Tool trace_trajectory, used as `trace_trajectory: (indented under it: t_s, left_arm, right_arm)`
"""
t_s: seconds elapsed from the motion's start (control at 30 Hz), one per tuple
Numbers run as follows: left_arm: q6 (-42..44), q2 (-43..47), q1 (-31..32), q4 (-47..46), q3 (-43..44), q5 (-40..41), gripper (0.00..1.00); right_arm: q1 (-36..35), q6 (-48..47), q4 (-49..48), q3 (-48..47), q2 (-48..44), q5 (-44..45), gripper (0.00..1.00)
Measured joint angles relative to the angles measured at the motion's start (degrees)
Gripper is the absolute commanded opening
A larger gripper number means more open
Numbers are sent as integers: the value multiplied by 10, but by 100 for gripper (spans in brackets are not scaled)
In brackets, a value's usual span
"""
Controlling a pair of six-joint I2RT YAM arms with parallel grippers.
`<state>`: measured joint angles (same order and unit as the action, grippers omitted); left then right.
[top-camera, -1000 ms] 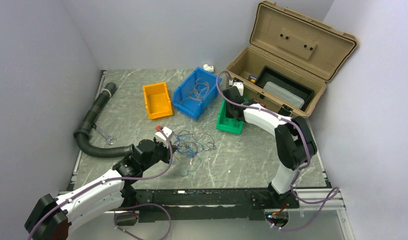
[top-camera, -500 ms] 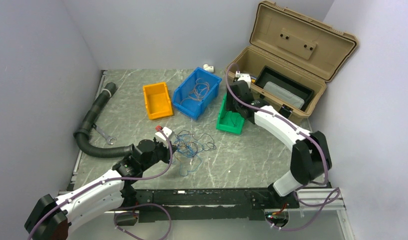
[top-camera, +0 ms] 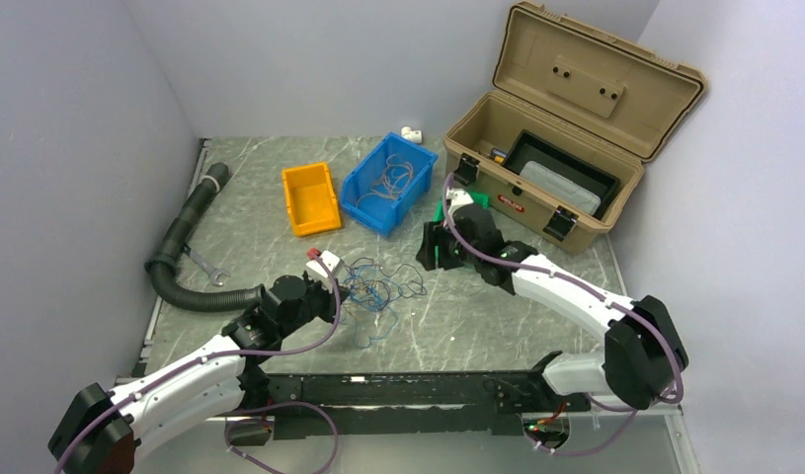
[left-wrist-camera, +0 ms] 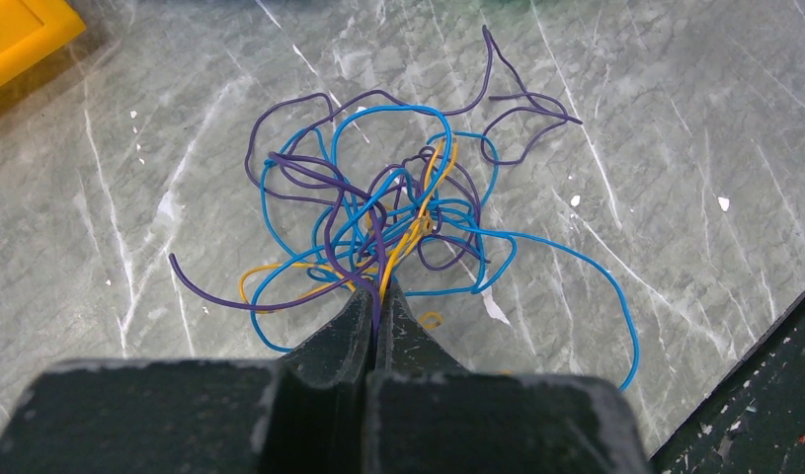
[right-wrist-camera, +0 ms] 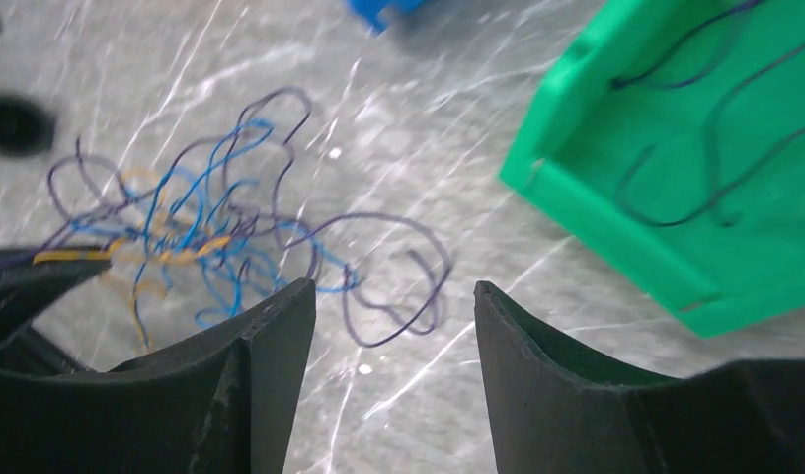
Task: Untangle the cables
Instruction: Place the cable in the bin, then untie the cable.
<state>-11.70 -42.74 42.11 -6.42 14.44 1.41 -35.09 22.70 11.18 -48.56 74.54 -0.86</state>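
The tan toolbox [top-camera: 566,128] is standing open to the right of the blue bin [top-camera: 386,184]. In front of that bin, the cables [top-camera: 378,286] are lying tangled, the left gripper [left-wrist-camera: 376,292] is pinching several strands tight, and the right gripper [right-wrist-camera: 393,294] is hanging parted, empty.

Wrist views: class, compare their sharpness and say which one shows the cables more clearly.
Left wrist view: sharp, the cables show as crisp blue, purple and orange strands. Right wrist view: smeared, the cables and the green bin soft-edged; left is clearer.
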Motion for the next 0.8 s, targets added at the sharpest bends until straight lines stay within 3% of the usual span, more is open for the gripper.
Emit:
trace_trajectory:
  t_s: [0.07,0.13,0.17,0.37,0.53,0.8]
  left_arm:
    - [0,-1,0,0,0,0,0]
    - [0,-2,1,0,0,0,0]
    - [0,-3,1,0,0,0,0]
    - [0,-3,1,0,0,0,0]
    - [0,-3,2,0,0,0,0]
    - [0,-3,3,0,0,0,0]
  right_arm:
    - [-20,4,-21,23,1,-23,72]
    - [-43,3,-35,38,5,-40,91]
    - [-55,-1,-41,40,11,-45,95]
    - [-119,-64,-61,25,67,-53,97]
    - [-129,-107,-68,2,103,-33,98]
    - [-127,-45,-71,-37,131,27,99]
